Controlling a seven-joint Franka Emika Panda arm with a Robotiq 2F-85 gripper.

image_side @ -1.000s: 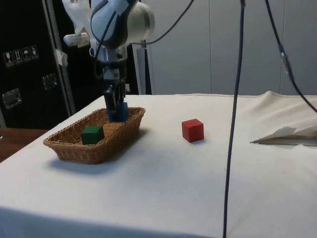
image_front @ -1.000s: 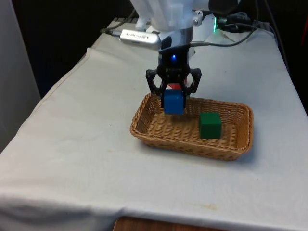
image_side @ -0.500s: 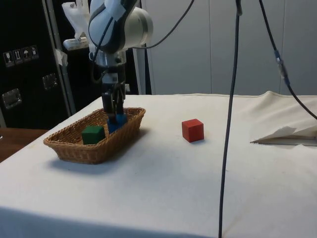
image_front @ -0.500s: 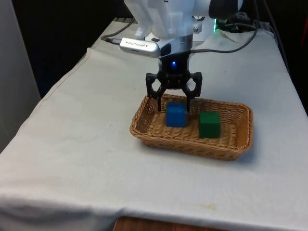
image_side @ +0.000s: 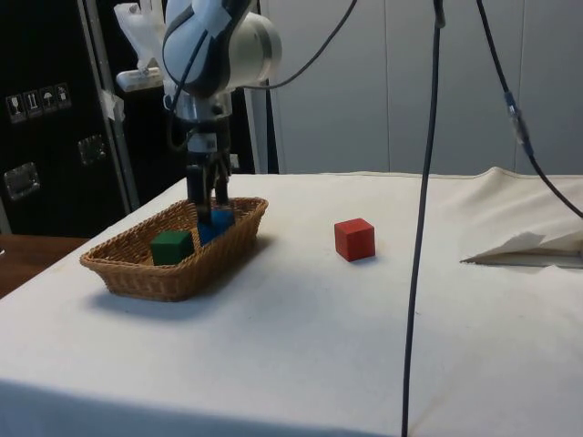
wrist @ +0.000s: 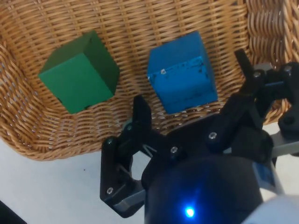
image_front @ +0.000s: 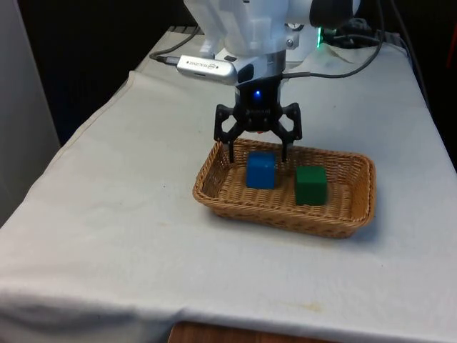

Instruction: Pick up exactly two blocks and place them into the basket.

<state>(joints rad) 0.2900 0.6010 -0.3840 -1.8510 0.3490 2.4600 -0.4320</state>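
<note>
Front view: the pincer (image_front: 258,151) hangs spread and empty just above the blue block (image_front: 260,171), which sits beside one green block (image_front: 311,185) inside the basket (image_front: 285,214), near its far rim.

Side view: one red block (image_side: 354,239) rests alone on open tabletop (image_side: 301,346), well apart from the basket.

Wrist view: two blocks lie apart on the wicker.

front, side, wrist share basket (image_front: 214,191)

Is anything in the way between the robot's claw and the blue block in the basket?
No, nothing visible. The gripper hangs open right above the blue block, which sits on the basket floor. The green block sits apart, toward the front view's right.
</note>
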